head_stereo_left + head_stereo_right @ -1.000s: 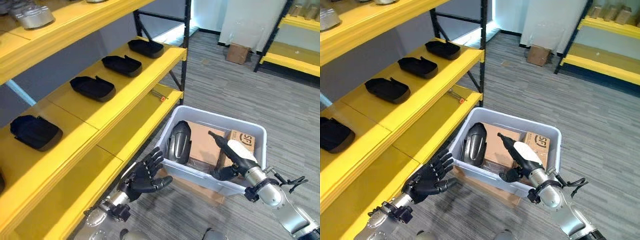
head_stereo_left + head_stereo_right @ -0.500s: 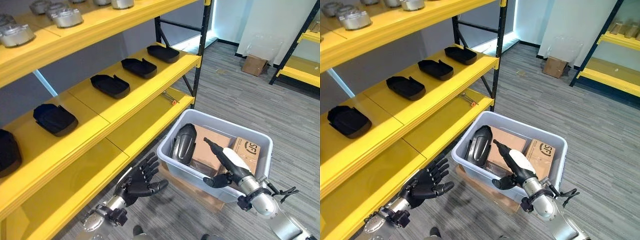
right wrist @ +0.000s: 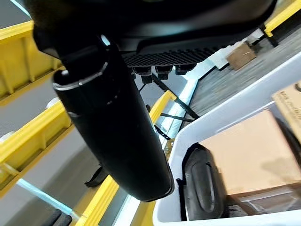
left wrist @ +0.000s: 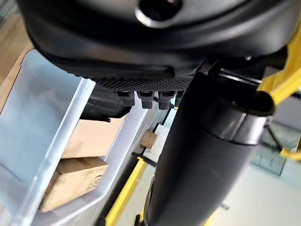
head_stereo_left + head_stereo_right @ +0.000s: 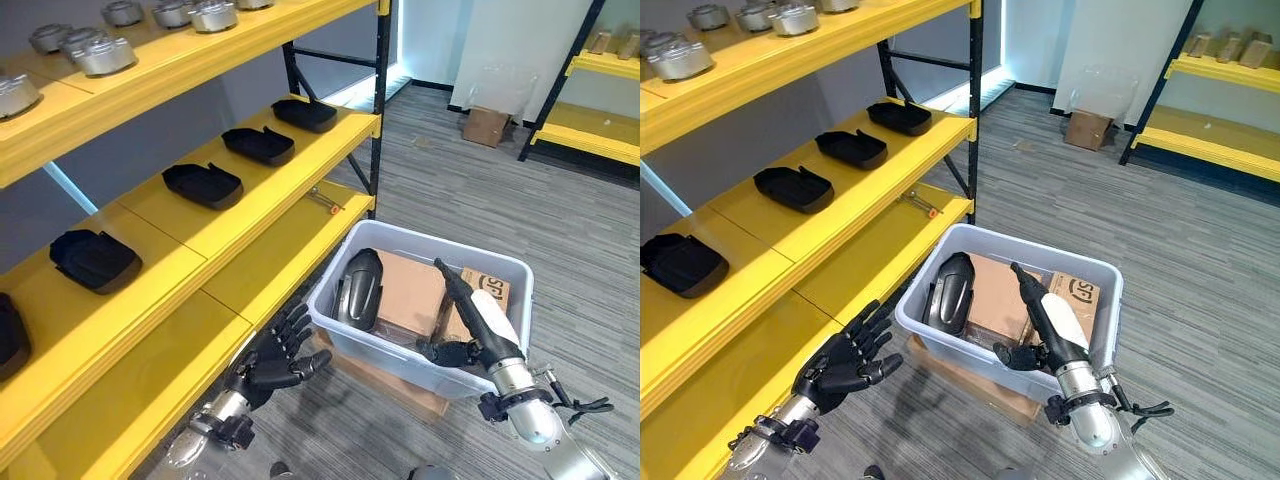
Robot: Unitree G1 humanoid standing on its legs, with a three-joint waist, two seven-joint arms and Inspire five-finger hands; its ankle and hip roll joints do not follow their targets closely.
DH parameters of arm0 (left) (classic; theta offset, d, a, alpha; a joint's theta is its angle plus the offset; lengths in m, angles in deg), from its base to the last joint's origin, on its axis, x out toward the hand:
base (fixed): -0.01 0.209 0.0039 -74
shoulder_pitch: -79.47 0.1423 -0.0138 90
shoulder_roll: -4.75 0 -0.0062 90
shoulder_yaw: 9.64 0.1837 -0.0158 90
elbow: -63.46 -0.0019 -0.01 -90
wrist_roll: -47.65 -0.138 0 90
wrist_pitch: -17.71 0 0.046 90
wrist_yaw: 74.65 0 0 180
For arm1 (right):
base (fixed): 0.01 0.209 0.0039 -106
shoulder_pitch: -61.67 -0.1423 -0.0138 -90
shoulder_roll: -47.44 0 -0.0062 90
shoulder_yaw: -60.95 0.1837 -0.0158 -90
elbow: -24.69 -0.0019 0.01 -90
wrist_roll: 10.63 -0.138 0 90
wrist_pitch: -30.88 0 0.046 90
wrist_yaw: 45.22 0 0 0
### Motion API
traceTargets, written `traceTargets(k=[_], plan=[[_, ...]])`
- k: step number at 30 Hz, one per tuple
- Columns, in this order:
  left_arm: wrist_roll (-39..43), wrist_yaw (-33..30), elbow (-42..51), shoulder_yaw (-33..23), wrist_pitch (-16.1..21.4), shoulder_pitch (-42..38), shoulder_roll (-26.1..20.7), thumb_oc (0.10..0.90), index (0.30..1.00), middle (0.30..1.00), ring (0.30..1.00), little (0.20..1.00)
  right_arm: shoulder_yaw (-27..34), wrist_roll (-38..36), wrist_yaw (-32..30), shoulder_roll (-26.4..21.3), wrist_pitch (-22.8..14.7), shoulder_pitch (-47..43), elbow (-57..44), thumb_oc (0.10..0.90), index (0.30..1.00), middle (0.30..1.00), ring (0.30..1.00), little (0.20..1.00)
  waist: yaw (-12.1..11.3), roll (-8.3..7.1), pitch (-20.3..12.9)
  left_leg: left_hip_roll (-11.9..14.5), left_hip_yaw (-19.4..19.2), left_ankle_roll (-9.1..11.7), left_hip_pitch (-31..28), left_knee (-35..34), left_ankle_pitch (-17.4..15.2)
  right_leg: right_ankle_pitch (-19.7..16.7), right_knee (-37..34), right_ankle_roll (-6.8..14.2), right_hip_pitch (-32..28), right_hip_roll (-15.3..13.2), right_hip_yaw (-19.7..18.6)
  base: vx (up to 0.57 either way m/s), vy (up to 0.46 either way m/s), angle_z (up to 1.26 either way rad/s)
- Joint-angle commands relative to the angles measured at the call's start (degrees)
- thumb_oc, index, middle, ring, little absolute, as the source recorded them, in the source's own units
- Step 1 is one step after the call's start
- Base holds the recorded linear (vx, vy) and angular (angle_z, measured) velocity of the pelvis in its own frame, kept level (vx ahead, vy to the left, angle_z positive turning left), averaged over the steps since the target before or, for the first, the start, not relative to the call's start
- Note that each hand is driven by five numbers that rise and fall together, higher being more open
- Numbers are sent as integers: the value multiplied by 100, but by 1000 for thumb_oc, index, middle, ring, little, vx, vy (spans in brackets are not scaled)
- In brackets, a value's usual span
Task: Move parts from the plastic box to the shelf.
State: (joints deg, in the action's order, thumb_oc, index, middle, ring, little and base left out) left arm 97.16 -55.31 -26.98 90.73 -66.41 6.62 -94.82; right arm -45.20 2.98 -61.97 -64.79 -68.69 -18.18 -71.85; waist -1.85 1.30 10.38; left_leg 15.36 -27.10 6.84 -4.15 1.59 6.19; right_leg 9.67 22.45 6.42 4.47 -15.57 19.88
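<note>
Meanwhile the right hand [image 5: 478, 325], fingers straight, has stayed over the plastic box's [image 5: 495, 262] near rim, while the left hand [image 5: 277, 355] stays spread beside its left wall. One black part [image 5: 358, 289] still leans in the box's left end, so the shelf [image 5: 230, 215] waits for it.

A yellow shelf [image 5: 250, 215] carries a row of black molded parts [image 5: 202, 184] on its middle level and silver metal parts [image 5: 98, 55] on its top level. On the grey carpeted floor [image 5: 560, 230] a flat cardboard sheet [image 5: 400, 385] lies under the plastic box [image 5: 500, 275].

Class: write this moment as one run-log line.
left hand: open, beside box | right hand: open, over box | part: in box | shelf: five parts
</note>
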Motion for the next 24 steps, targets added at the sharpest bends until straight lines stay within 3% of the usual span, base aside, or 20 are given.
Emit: traceTargets(k=[1,4,6,10,13,19,21,22,23,24], plan=[[370,83,712,-375,316,-248,-85,900,1000,1000,1000,1000,315,297,-300,133,-684,-643,-688,900,1000,1000,1000,1000,-123,-216,-66,-16,520,-246,61,485,-772,-159,-659,73,-512,158,311,123,3,-8],[444,37,706,-450,306,-253,-91,900,1000,1000,1000,1000,327,796,-455,56,-1121,-819,-602,900,1000,1000,1000,1000,-201,-236,-65,-21,562,-261,99,565,-806,-157,-744,53,-577,184,303,91,-17,-6],[582,-56,765,-440,200,-266,-99,900,1000,1000,1000,1000,363,1117,-786,-87,-1246,-1096,-632,900,1000,1000,1000,1000,-287,-248,-57,-15,614,-259,143,652,-828,-186,-788,55,-610,162,331,71,-3,-9],[556,-87,746,-320,35,-307,-103,900,1000,1000,1000,1000,427,1302,-857,-357,-1292,-1820,-720,900,1000,1000,1000,1000,-436,-279,-50,-13,673,-256,197,803,-913,-236,-873,76,-656,94,390,52,50,-6],[822,79,723,-148,-608,-291,-67,900,1000,1000,1000,1000,515,1507,-560,-684,-1369,-2488,-867,900,1000,1000,1000,1000,-573,-319,-70,-47,728,-267,240,918,-1004,-259,-889,107,-694,17,448,59,155,-1],[645,429,731,-80,-773,-250,-213,900,1000,1000,1000,1000,652,1589,-126,-1179,-1387,-2793,-905,900,1000,1000,1000,1000,-663,-376,-83,-207,752,-369,276,943,-1063,-265,-827,142,-720,-27,467,46,210,4],[562,569,698,19,-727,-302,-351,900,1000,1000,1000,1000,773,1538,-96,-1368,-1350,-2765,-910,900,1000,1000,1000,1000,-695,-409,-29,-307,704,-525,351,1036,-1156,-14,-313,58,-654,-36,594,26,250,20],[559,574,694,24,-730,-303,-357,900,1000,1000,1000,1000,776,1528,-90,-1374,-1345,-2759,-909,900,1000,1000,1000,1000,-696,-416,-38,-330,776,-494,316,1047,-1253,86,-241,106,-669,-35,526,55,242,15],[476,663,674,74,-699,-311,-370,900,1000,1000,1000,1000,798,1470,-37,-1394,-1292,-2736,-903,900,1000,1000,1000,1000,-697,-433,16,-456,830,-652,299,1036,-1332,55,485,175,-420,-120,517,12,173,12],[469,672,670,94,-676,-317,-375,900,1000,1000,1000,1000,797,1443,-11,-1397,-1279,-2748,-896,900,1000,1000,1000,1000,-693,-434,49,-486,784,-742,327,1028,-1280,-56,680,142,-281,-145,562,-43,163,10]])
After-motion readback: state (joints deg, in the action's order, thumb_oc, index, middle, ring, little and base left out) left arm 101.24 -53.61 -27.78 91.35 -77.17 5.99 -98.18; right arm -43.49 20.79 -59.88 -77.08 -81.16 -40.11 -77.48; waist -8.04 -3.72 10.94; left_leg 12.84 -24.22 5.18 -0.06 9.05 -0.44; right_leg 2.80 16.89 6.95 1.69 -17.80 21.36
